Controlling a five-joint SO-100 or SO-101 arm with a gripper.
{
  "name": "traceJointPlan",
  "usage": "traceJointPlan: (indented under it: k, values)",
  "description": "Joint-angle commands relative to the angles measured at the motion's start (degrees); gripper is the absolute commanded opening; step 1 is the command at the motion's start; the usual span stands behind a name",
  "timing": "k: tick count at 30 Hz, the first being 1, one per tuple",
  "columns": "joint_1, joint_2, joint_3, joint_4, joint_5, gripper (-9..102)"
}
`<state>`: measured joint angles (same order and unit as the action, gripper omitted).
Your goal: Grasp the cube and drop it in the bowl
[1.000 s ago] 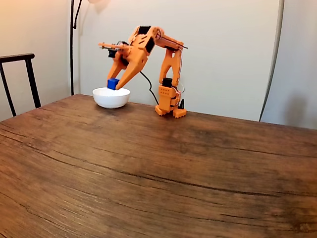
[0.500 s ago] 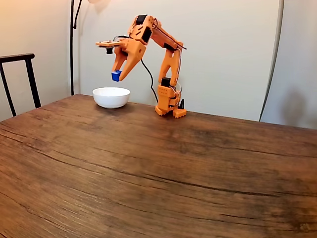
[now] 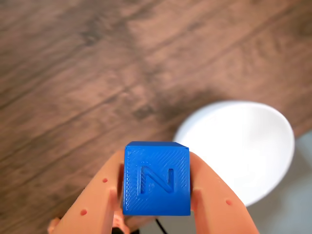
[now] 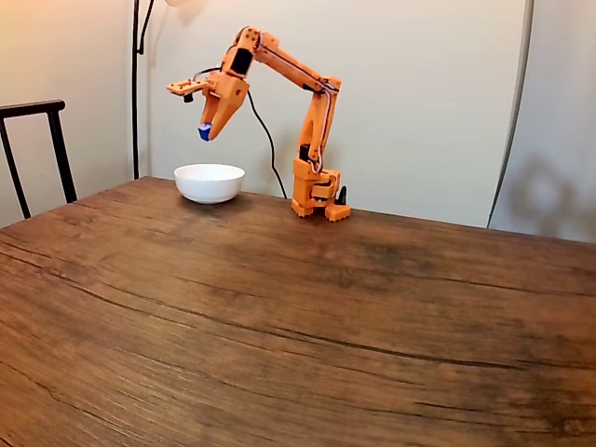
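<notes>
Bowl [image 3: 243, 146] rim cut off right; fingers [image 3: 97, 200] cut off below.

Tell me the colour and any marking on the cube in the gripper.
Bright blue cube, with a raised letter N on its facing side; clearest in the wrist view.

A big wooden table [image 4: 279, 317] with dark grain fills the fixed view. Behind the table stands a plain pale wall [image 4: 428, 93]. Left of the table is a black chair back [image 4: 37, 149], and near it a thin black lamp pole [image 4: 136, 88].
</notes>
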<state>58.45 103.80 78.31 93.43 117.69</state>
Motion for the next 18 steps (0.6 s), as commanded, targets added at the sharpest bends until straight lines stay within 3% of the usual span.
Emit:
traceJointPlan:
  k: [1, 18]
  values:
    - [5.8, 2.5, -2.0, -0.5, 3.8, 1]
    - [29.1, 2.5, 6.2, -3.2, 17.7, 1]
